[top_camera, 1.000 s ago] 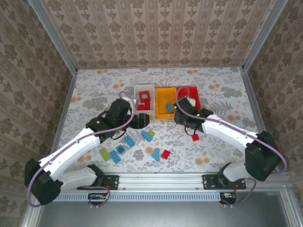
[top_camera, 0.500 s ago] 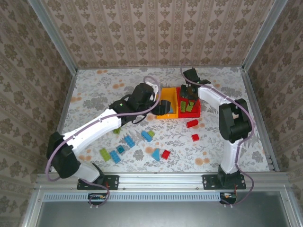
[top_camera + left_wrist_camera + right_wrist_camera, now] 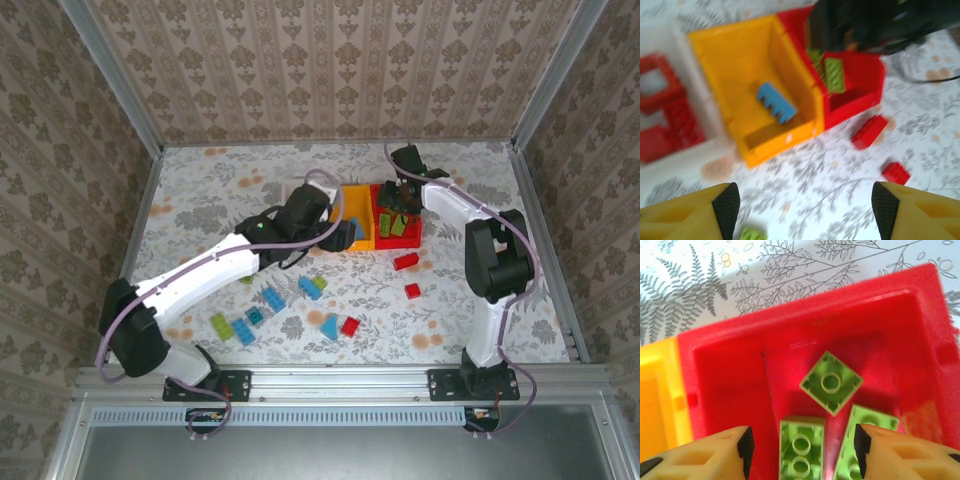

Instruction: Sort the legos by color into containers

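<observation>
The flowered table [image 3: 200, 200] carries everything. The left arm [image 3: 200, 275] stretches in a long diagonal from its base toward the bins, wrist tipped downward. The left gripper [image 3: 805, 205] hangs above the table with its fingers wide apart and nothing between them. The right arm [image 3: 495, 260] rises from its base, folds at the elbow and reaches back toward the middle. This brings the right gripper [image 3: 802, 450] low over the red bin [image 3: 720, 370], fingers likewise spread and clamped on nothing. Straight ahead of the left gripper sits the yellow bin [image 3: 740, 55]. The white bin [image 3: 670, 45] touches it on the gripper's left and the red bin on its right. Under the right gripper lie three green bricks [image 3: 831, 382], one square and tilted just ahead of the fingertips, two longer ones between and beside them. A blue brick [image 3: 776, 102] lies in the yellow bin and blurred red bricks [image 3: 665, 110] in the white one. Two loose red pieces [image 3: 869, 131] lie on the table ahead and right of the left gripper. Behind it, near the arm bases, a mixed scatter of bricks [image 3: 273, 298] lies in blue, green and red.
</observation>
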Robot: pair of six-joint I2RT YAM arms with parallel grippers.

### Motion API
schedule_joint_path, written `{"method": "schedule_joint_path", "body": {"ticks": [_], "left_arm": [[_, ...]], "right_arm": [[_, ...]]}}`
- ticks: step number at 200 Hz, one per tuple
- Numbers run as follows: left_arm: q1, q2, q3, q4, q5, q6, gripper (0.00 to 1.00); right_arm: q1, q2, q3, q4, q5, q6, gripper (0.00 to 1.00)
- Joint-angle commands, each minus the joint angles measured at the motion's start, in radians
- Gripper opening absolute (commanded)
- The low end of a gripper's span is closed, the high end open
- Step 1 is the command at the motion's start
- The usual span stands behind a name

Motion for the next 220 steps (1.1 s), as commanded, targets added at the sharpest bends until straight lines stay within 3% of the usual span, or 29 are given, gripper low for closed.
{"method": "schedule_joint_path", "body": {"ticks": [1, 27, 58, 84, 120, 141, 181, 220], "left_arm": [[0.029, -0.124, -0.081, -0.169, -0.107, -0.161, 0.73], [0.069, -0.274, -0.23, -0.379, -0.147, -0.424, 0.72], [0.079, -0.434, -0.399, -0.555, -0.113, -0.706, 0.7], [0.074, -0.495, -0.509, -0.606, -0.048, -0.843, 0.7], [0.086, -0.46, -0.549, -0.497, -0.045, -0.904, 0.67], [0.093, -0.38, -0.515, -0.529, -0.045, -0.915, 0.65], [0.059, -0.374, -0.516, -0.599, -0.028, -0.933, 0.61], [0.025, -0.415, -0.581, -0.599, 0.011, -0.946, 0.66]], "right_arm": [[0.015, -0.167, -0.074, 0.024, 0.001, -0.013, 0.58], [0.091, -0.341, -0.258, 0.157, -0.04, -0.08, 0.6], [0.257, -0.508, -0.48, 0.317, -0.227, -0.217, 0.71], [0.366, -0.588, -0.574, 0.348, -0.368, -0.257, 0.76], [0.439, -0.614, -0.598, 0.322, -0.488, -0.283, 0.76], [0.468, -0.615, -0.596, 0.306, -0.538, -0.316, 0.76], [0.479, -0.626, -0.602, 0.292, -0.524, -0.322, 0.76], [0.48, -0.632, -0.598, 0.282, -0.519, -0.324, 0.77]]}}
